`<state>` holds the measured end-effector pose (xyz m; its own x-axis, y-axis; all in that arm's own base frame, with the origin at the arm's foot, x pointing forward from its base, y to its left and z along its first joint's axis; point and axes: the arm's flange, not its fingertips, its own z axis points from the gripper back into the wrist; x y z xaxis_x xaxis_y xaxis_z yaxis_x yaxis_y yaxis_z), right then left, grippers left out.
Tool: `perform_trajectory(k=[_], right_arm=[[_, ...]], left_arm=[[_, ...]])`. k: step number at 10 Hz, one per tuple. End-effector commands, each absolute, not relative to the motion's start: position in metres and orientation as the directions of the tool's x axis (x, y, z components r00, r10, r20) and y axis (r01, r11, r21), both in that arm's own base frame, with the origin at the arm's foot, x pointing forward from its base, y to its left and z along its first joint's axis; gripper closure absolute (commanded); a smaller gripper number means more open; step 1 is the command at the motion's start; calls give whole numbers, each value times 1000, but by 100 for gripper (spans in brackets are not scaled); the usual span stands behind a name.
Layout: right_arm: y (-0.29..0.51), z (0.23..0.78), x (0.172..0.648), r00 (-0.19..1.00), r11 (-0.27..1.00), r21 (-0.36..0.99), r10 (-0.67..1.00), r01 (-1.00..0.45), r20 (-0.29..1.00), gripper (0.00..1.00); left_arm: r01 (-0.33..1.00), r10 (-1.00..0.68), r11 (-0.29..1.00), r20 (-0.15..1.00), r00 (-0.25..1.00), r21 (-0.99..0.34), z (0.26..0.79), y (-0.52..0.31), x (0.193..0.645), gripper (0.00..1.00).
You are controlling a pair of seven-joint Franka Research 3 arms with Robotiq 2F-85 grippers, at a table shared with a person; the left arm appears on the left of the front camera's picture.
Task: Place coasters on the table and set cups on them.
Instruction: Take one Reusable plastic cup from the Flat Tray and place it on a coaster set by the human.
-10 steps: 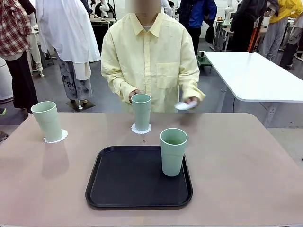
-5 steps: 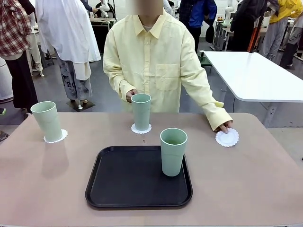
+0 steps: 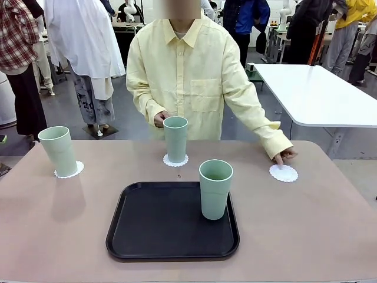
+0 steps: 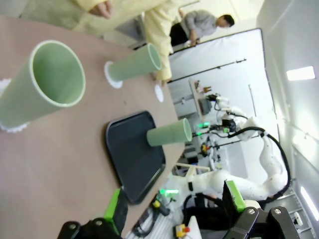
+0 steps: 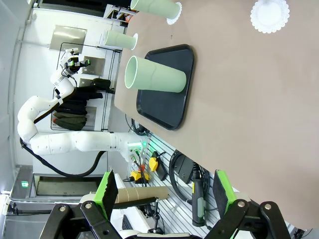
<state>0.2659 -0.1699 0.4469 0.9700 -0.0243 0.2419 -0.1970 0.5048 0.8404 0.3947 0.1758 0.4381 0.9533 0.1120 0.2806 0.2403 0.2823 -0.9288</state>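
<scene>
Three mint-green cups show in the front view. The left cup stands on a white lacy coaster, and the middle cup on another coaster. A third cup stands on the black tray. A bare coaster lies on the table at the right, with the person's hand at its far edge. My left gripper is open and apart from the nearest cup. My right gripper is open, away from the tray cup and the bare coaster.
The person in a pale yellow shirt stands at the far edge, one hand behind the middle cup. A glossy white table stands at the back right. Bare tabletop lies around the tray on both sides.
The person carried the third coaster to the right, laid it flat on the table, and has drawn the fingers back to its far edge. Cups and tray have not moved.
</scene>
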Motion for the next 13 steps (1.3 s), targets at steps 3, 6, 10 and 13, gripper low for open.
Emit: perform_trajectory(k=[3,6,10,13], right_arm=[[-170,447,268,965,487,847,-29,-213,260,0],[-153,464,284,965,561,796,22,-227,259,0],[-77,512,355,849,648,550,367,-527,381,0],[-5,522,348,609,484,370,646,-793,460,0]], left_arm=[[234,118,281,275,954,-931,439,176,393,0],[234,118,281,275,954,-931,439,176,393,0],[234,118,281,275,954,-931,439,176,393,0],[234,118,281,275,954,-931,439,176,393,0]])
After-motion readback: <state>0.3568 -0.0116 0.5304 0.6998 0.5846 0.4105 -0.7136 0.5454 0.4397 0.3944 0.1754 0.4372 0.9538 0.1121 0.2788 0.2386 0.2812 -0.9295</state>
